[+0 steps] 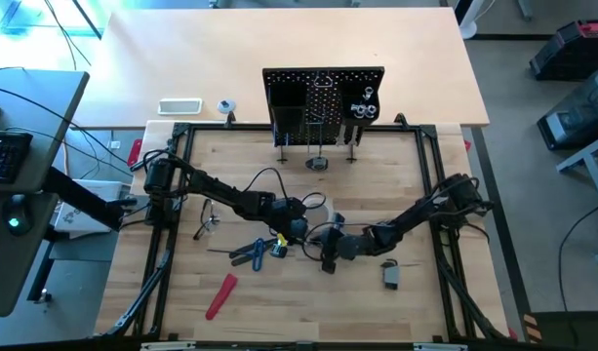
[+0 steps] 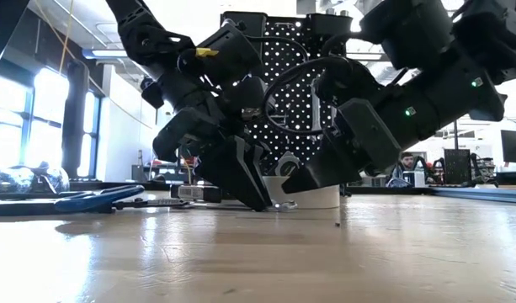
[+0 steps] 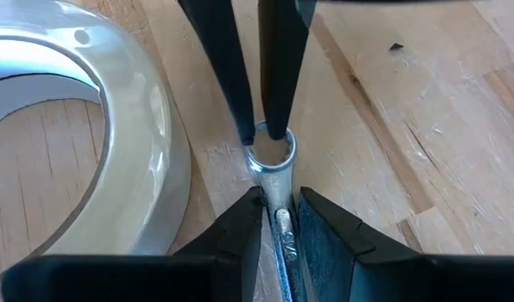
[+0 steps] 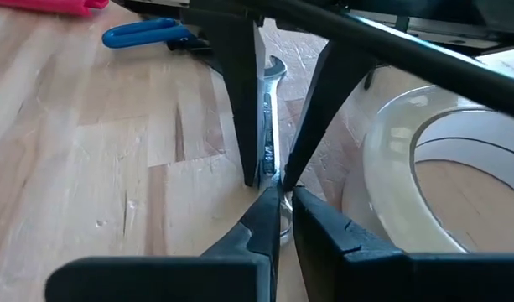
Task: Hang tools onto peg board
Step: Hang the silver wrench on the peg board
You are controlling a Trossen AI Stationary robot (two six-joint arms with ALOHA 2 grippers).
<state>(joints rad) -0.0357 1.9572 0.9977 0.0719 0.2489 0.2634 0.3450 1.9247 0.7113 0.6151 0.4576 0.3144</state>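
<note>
Near the middle of the table, just in front of the peg board, we have both grippers brought down onto one silver wrench that lies flat on the wood beside the white tape roll. Our left gripper is part open astride the wrench's shank, one finger on each side of it, and we judge that it is there to steady the tool so it cannot skate across the smooth boards. Our right gripper meets it nose to nose from the opposite side: in the left wrist view its two slim fingertips stand at the wrench's ring end, and they look almost closed, though we cannot tell whether they pinch the ring's rim or only touch it. A flat wrench offers little to grab from above, so working it from both ends seems a way to tip it up or pass it across for hanging by its ring. So the wrench lies between and under the two grippers, its far open end pointing towards the blue-handled pliers and the red-handled tool in the right wrist view. Those tools are still loose on the table, so most of the hanging seems to us yet to do.
</note>
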